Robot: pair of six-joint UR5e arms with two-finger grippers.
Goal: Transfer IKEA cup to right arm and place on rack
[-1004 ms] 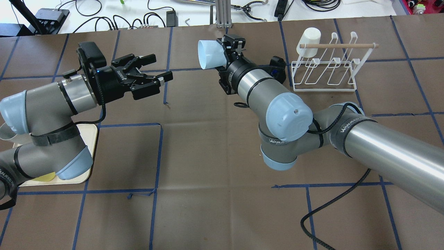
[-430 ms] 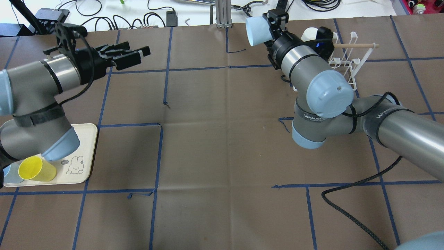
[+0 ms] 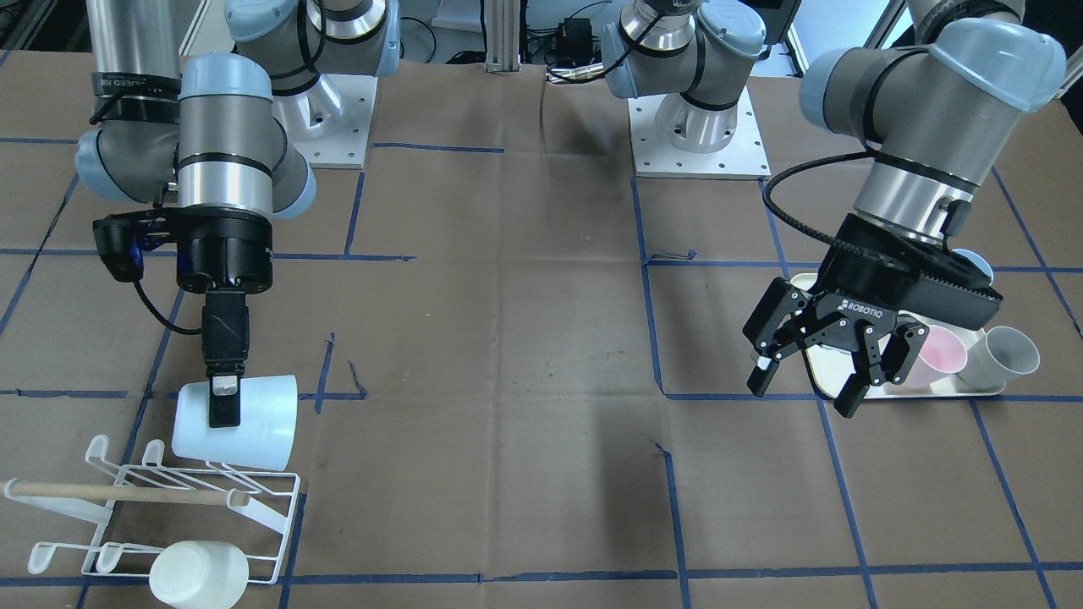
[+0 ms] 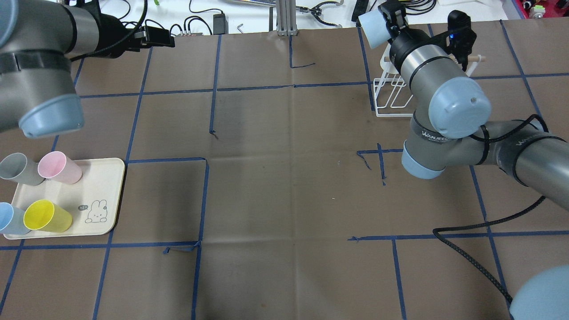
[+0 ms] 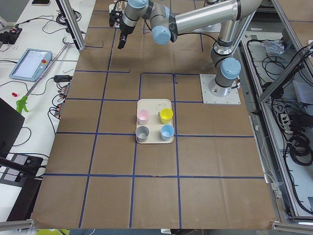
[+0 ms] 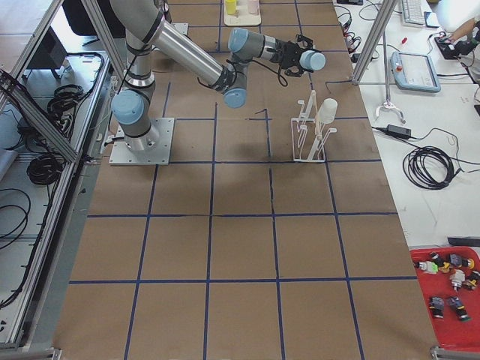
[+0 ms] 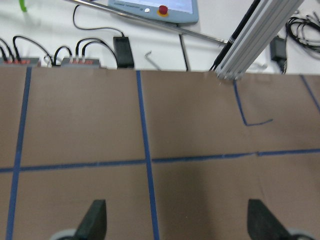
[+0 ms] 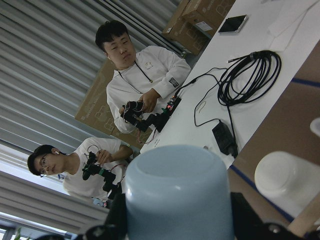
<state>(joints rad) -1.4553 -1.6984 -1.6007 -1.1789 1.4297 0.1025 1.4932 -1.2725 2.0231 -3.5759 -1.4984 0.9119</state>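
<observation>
My right gripper (image 3: 227, 413) is shut on a pale blue cup (image 3: 254, 427), held on its side in the air over the robot-side edge of the white wire rack (image 3: 286, 523). In the overhead view the right gripper (image 4: 392, 18) and cup (image 4: 370, 27) hang at the rack's (image 4: 391, 101) far left end. The cup fills the lower middle of the right wrist view (image 8: 177, 195). My left gripper (image 3: 804, 382) is open and empty, far off above the tray's corner. Its fingers (image 7: 95, 225) show spread over bare table.
A white cup (image 3: 199, 577) sits upturned on a rack prong, below the wooden dowel (image 3: 127, 493). The cream tray (image 4: 104, 198) holds grey (image 4: 18, 169), pink (image 4: 58, 168), blue (image 4: 9, 218) and yellow (image 4: 44, 216) cups. Cables and two operators (image 8: 145, 75) are beyond the table's far edge.
My right arm swung right and away with the blue cup, from mid-table to the rack. My left arm drew back to the far left, uncovering the cups on the tray.
</observation>
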